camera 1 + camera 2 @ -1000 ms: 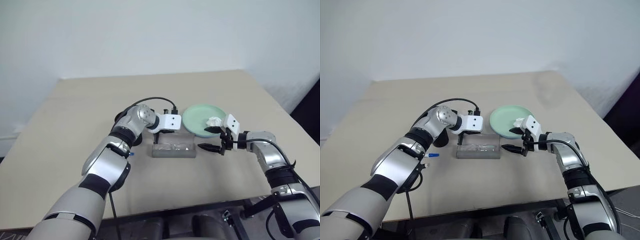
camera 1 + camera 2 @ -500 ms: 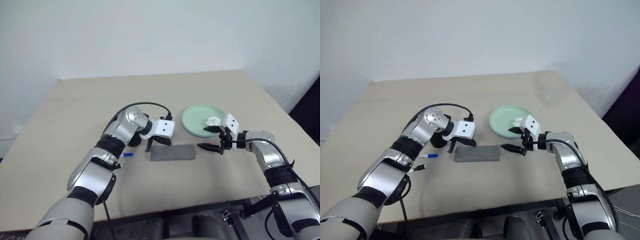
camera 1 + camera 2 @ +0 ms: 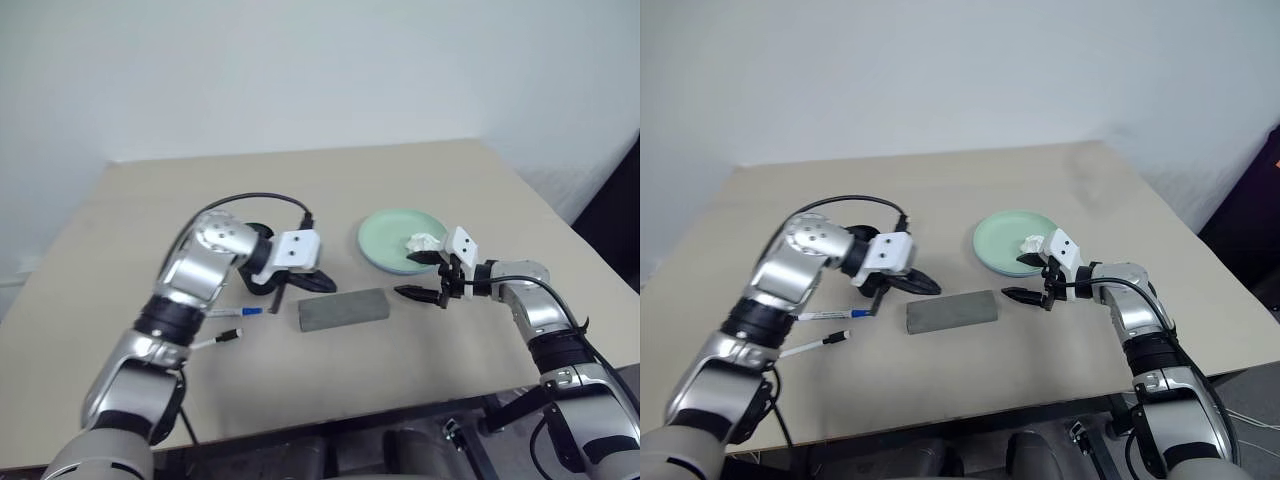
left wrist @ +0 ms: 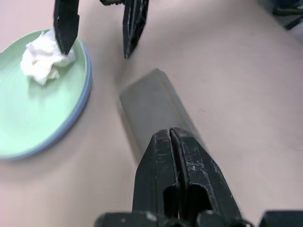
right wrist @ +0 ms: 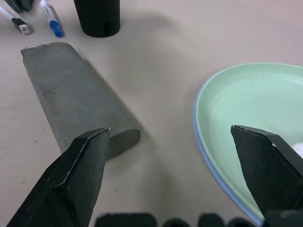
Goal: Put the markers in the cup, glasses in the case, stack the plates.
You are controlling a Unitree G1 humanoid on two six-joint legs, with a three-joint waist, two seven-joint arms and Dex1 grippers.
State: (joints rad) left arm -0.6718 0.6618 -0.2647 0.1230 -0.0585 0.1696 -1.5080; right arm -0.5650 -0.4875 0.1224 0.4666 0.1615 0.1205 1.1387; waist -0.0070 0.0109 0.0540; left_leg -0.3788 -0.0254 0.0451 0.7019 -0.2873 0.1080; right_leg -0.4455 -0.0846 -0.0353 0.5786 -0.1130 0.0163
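Note:
The grey case (image 3: 343, 309) lies shut on the table, and the glasses are hidden. My left gripper (image 3: 322, 283) is shut and empty, hovering just off the case's left end. My right gripper (image 3: 419, 276) stands open between the case and the plates, holding nothing. The pale green plate (image 3: 392, 240) rests on the light blue plate (image 5: 201, 142), whose rim shows beneath it. A marker (image 3: 827, 316) with a blue cap lies left of the case, and a second marker (image 3: 810, 345) with a dark tip lies below it. The black cup (image 5: 97, 16) stands upright near them, mostly behind my left wrist.
A crumpled white tissue (image 3: 425, 241) sits on the green plate, close to my right gripper's upper finger. The tan table (image 3: 330, 190) reaches well behind the things, and its front edge runs some way below the case.
The case stood open with the glasses inside and now lies shut. My left gripper has pulled back to the left and up, off the case. The right arm has kept still.

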